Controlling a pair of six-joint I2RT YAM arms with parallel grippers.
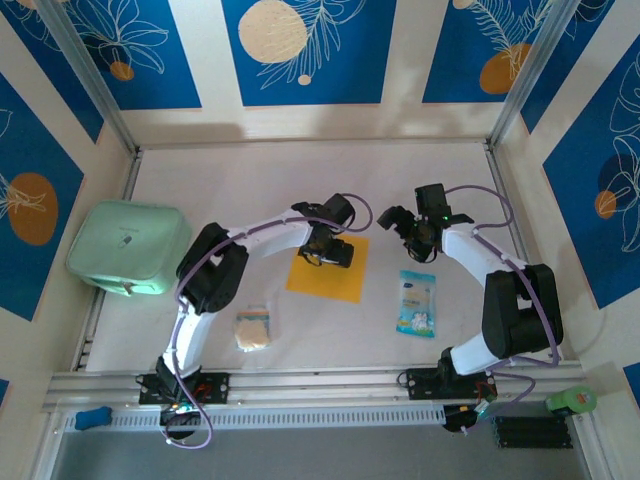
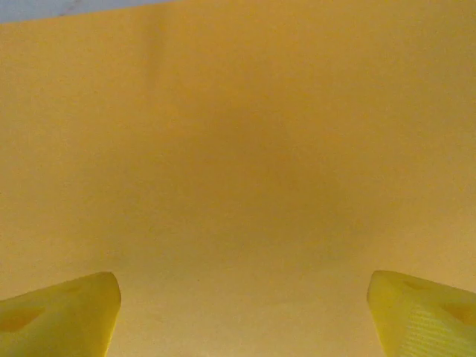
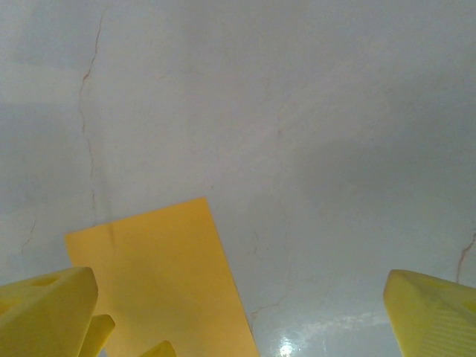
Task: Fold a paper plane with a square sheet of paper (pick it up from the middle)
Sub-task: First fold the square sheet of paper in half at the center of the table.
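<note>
Sheet: the square sheet of paper (image 1: 328,275) lies flat and unfolded on the white table (image 1: 250,180), in front of the two arms and between them. In the left wrist view its orange-yellow surface (image 2: 238,178) spreads smooth, with no crease.
Handling: it looks thin, light and limp. It hugs the table, so no edge offers itself. It would likely slide on the smooth top and would mark at any hard pinch.
Where to hold: the middle, as the task asks. Fingertips pressed down and drawn together there should raise a small ridge to nip.
Left gripper: the left gripper (image 1: 332,252) hangs over the sheet's far half, close above it. Its yellow fingers stand wide apart (image 2: 242,320) with nothing between them. Whether the tips touch the paper cannot be told.
Right gripper: the right gripper (image 1: 393,218) sits beyond the sheet's far right corner, over bare table. Its jaws are spread fully (image 3: 238,320) and empty, and a corner of the sheet (image 3: 163,282) shows below its left finger.
Packet: a blue-white packet (image 1: 416,303) lies to the sheet's right, apart from it.
Sponge: a small beige spongy square (image 1: 253,329) lies off the sheet's near left corner.
Case: a mint-green case (image 1: 128,247) stands well to the sheet's left.
Progress: judged at the very start, since nothing is folded yet.
</note>
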